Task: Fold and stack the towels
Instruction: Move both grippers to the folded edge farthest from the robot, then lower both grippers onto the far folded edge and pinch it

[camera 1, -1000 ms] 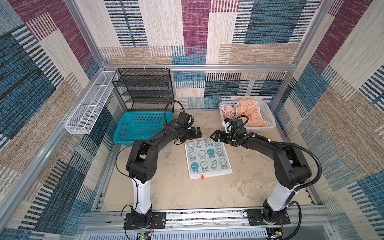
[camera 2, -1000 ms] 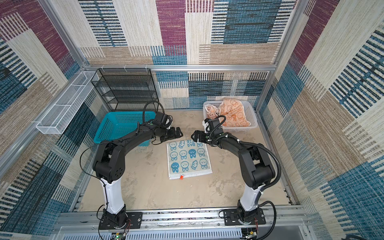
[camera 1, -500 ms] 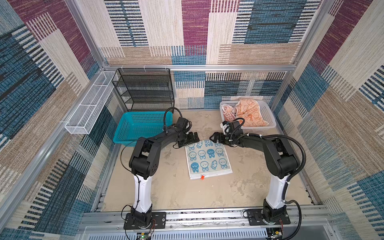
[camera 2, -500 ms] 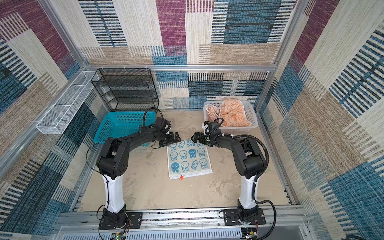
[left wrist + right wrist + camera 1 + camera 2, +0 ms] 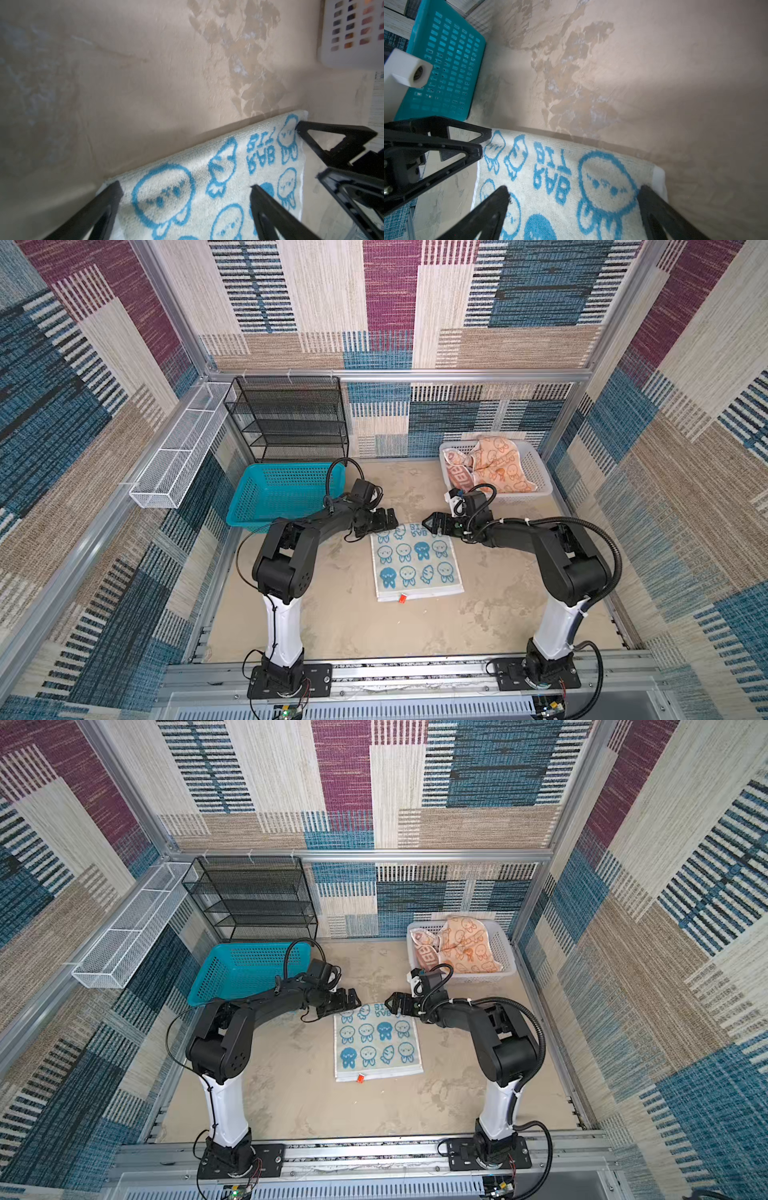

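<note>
A pale towel with blue rabbit faces (image 5: 415, 562) (image 5: 376, 1042) lies flat in the middle of the table. My left gripper (image 5: 388, 520) (image 5: 352, 1001) is low at its far left corner, jaws open, and the cloth (image 5: 228, 158) shows between the fingertips in the left wrist view (image 5: 185, 185). My right gripper (image 5: 430, 526) (image 5: 390, 1004) is open at the far right corner, straddling the cloth (image 5: 560, 166) in the right wrist view (image 5: 573, 188). An orange towel (image 5: 498, 466) and a whitish lettered towel (image 5: 457, 477) lie crumpled in the white basket (image 5: 536, 472).
A teal basket (image 5: 286, 493) (image 5: 446, 62) stands at the back left, just behind the left arm. Behind it is a black wire shelf (image 5: 291, 418), and a white wire tray (image 5: 178, 452) hangs on the left wall. The white basket's wall (image 5: 353, 41) is close beyond the towel.
Both arms have come down and slightly nearer, bringing the open grippers onto the far corners of the blue-faced towel. The towel has shifted slightly toward the front.
</note>
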Robot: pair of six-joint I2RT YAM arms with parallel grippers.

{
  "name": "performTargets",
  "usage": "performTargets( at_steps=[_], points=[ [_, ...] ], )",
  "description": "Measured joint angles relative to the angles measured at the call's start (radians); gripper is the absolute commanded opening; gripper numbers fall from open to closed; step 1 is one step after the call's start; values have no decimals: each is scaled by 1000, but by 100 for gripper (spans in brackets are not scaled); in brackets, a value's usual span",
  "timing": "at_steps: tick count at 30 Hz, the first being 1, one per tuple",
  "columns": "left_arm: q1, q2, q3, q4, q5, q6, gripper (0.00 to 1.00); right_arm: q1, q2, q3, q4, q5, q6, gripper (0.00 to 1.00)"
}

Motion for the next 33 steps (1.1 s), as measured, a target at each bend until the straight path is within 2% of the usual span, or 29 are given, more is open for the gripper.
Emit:
performTargets(
  at_steps=[4, 7, 13, 17, 20, 24, 33],
  points=[
    [-28, -51, -70, 6, -3, 0, 100, 5, -65, -77, 9, -8, 0, 99],
    [-56, -79, -85, -18, -30, 7, 100, 12, -123, -102, -57, -2, 0, 99],
    [-119, -209, -89, -66, -189, 72, 100, 10, -282, -84, -187, 74, -32, 99],
    [-132, -299, -149, -34, -282, 132, 100, -7, -269, -54, -230, 135, -58, 98],
    [-124, -319, -166, -37, -309, 159, 100, -17, -237, -54, -255, 177, -73, 92],
    [-108, -307, -168, -40, -302, 159, 100, -18, -195, -54, -244, 193, -94, 85],
    [-86, -256, -180, -43, -172, 150, 100, -18, -106, -39, -219, 200, -129, 67]
  ],
)
